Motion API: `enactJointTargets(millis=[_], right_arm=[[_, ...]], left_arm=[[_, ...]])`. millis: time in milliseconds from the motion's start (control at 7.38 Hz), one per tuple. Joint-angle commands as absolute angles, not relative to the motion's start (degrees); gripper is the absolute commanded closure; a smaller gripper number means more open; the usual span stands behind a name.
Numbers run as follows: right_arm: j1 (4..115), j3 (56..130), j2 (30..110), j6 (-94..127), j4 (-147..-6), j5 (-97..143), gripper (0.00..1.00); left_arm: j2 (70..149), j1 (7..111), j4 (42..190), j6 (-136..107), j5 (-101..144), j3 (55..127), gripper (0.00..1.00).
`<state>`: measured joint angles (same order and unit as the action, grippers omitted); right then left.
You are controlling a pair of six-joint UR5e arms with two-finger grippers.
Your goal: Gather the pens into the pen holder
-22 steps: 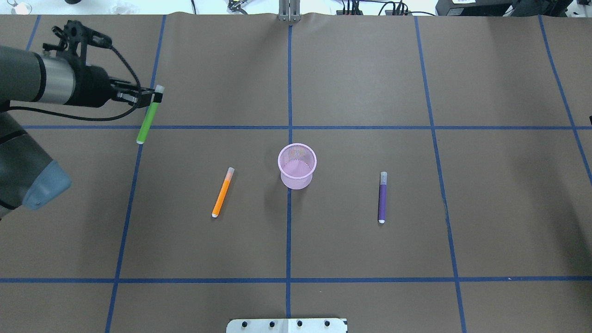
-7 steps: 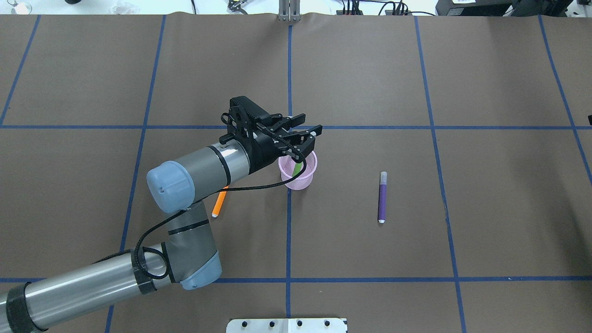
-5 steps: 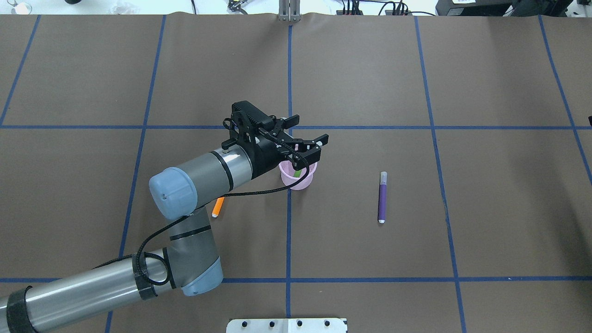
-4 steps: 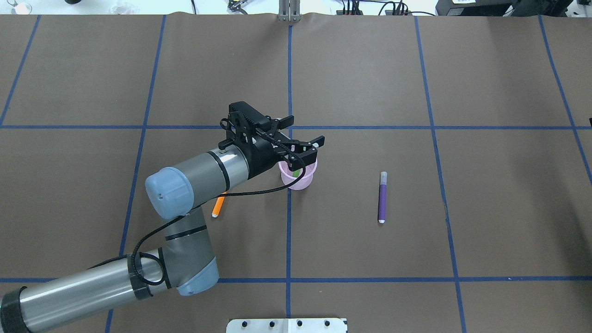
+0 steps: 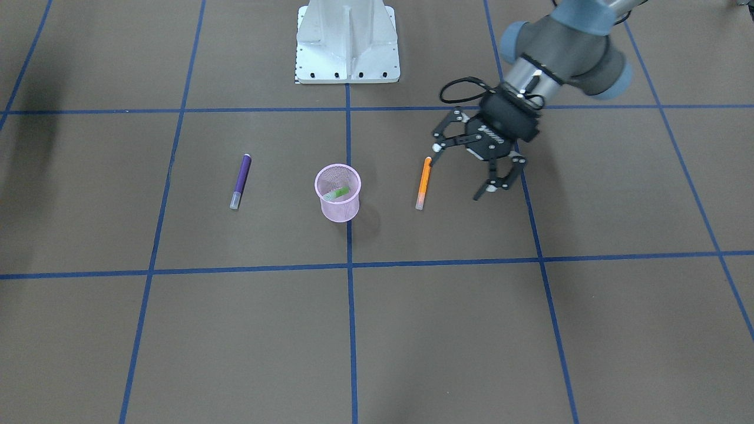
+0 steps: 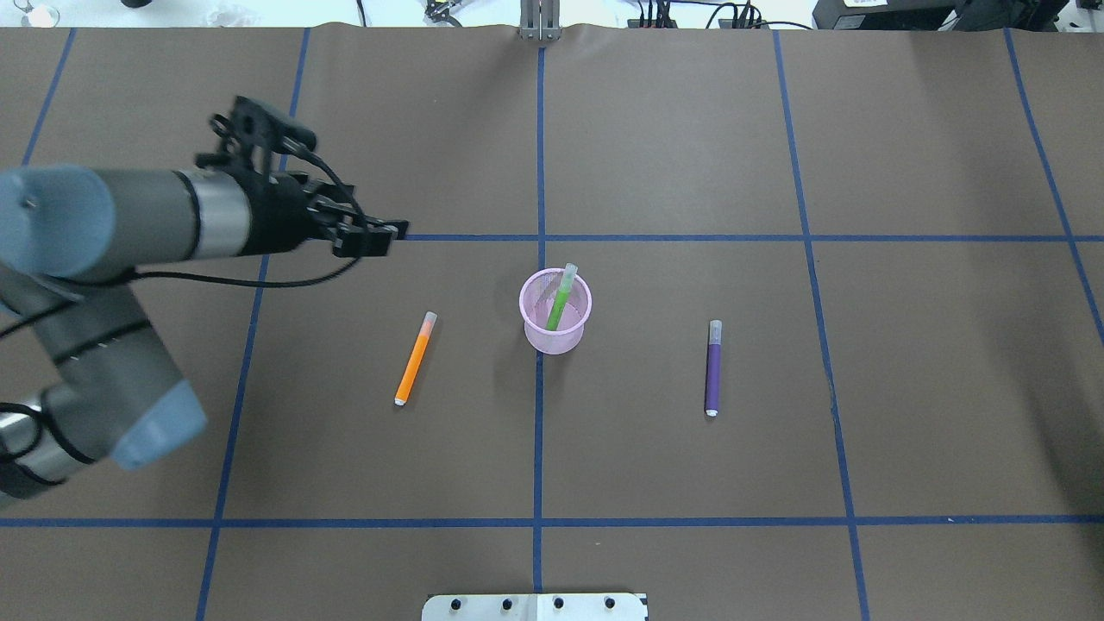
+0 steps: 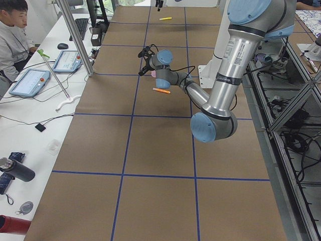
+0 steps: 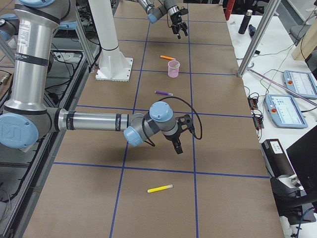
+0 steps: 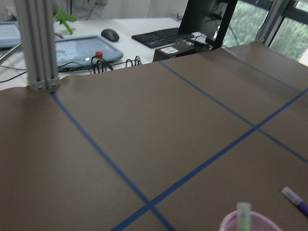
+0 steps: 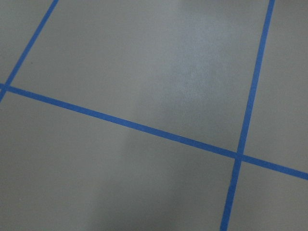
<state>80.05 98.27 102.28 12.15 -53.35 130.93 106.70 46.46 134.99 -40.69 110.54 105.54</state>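
Observation:
The pink mesh pen holder [image 6: 552, 341] stands upright at the table's middle, also in the front view [image 5: 339, 211]. A green pen [image 6: 561, 296] leans inside it, its cap above the rim; the left wrist view shows it too [image 9: 243, 214]. An orange pen [image 6: 415, 359] lies left of the holder and a purple pen [image 6: 713, 367] right of it. A yellow pen [image 8: 160, 189] lies far off at the right end. My left gripper [image 5: 465, 174] is open and empty, above the table beside the orange pen [image 5: 423, 182]. My right gripper [image 8: 176, 144] shows in the left and right side views; it is open.
The table is brown with blue tape lines. The robot's white base plate [image 5: 346, 41] sits at the near edge. A metal post [image 9: 36, 43] and tablets stand at the far edge, with an operator [image 7: 12, 35] beside the table.
My left gripper, open over the holder half a second ago, has pulled away to the left and back. The green pen now stands free in the holder. The other pens have not moved.

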Motion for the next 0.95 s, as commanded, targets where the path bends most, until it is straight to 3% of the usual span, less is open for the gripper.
enactJointTargets(millis=[0, 136, 407, 814], right_arm=[[81.39, 92.67, 103.27, 3.56, -53.26, 130.61, 0.01], [81.39, 88.11, 103.1, 1.34, -50.22, 130.26, 0.01], [81.39, 78.17, 102.31, 5.15, -38.28, 129.64, 0.04], [81.3, 72.97, 102.13, 15.28, -30.69, 125.25, 0.12]], left_arm=[[96.74, 66.11, 125.08, -29.02, 130.47, 107.94, 0.0], [91.02, 70.79, 124.89, -18.56, 130.87, 106.02, 0.0], [87.99, 76.53, 122.71, -14.77, 130.96, 103.45, 0.0], [84.56, 77.08, 123.22, -11.16, 131.13, 103.8, 0.0]])
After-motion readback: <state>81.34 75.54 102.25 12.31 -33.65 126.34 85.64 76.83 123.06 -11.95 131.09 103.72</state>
